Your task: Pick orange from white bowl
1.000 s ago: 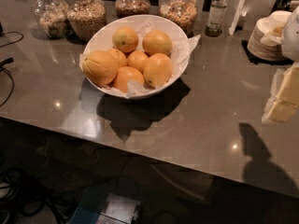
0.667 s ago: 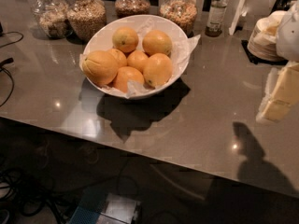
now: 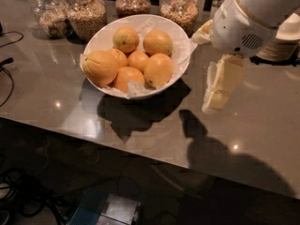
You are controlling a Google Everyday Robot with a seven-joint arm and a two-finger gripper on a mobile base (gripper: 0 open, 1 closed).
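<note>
The white bowl, lined with crinkled white paper, stands on the grey countertop and holds several oranges. The largest, slightly lumpy orange lies at the bowl's left side, against the rim. Smaller, smoother oranges fill the middle and right. My gripper hangs pointing down just right of the bowl, above the countertop and a little apart from the rim. The white wrist housing is above it. The gripper holds nothing that I can see.
Glass jars of grains and nuts line the back edge behind the bowl. A stack of white plates sits at the back right, partly behind my arm. Dark cables lie at the left. The countertop's front edge runs across below the bowl.
My arm and gripper have moved left from the right edge of the view to beside the bowl. The bowl and oranges have not moved.
</note>
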